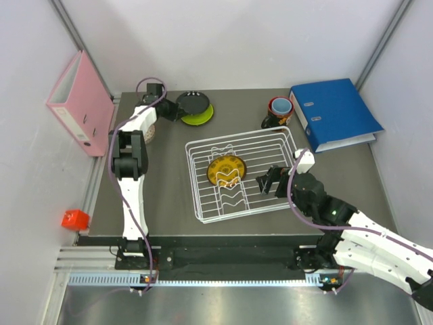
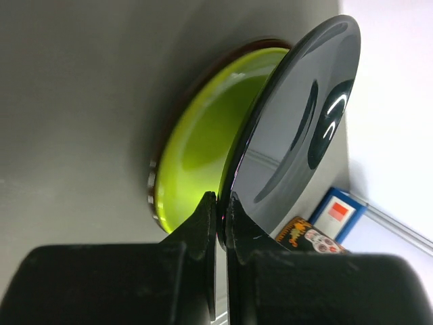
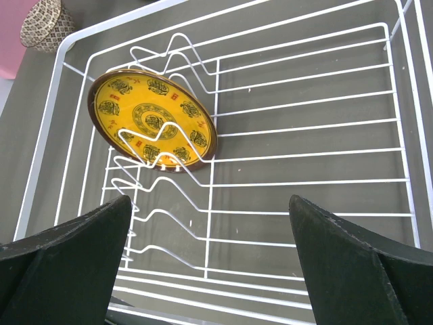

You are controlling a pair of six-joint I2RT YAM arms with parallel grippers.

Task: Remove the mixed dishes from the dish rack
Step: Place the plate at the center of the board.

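Your right gripper (image 3: pixel 210 203) hangs wide open over the dish rack (image 1: pixel 270 162), whose wavy dividers prop the yellow-and-black ornate plate (image 3: pixel 154 120). It looks rigid, glazed, probably slick and chippable, so pinch its raised rim squarely. Beyond the rack's far-left corner, your left gripper (image 2: pixel 221 210) is clamped on a black glossy dish (image 2: pixel 298 122) by its rim, beside the lime-green bowl (image 2: pixel 196 149).

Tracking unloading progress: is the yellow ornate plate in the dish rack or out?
In. The yellow ornate plate leans tilted inside the dish rack, between its wires.
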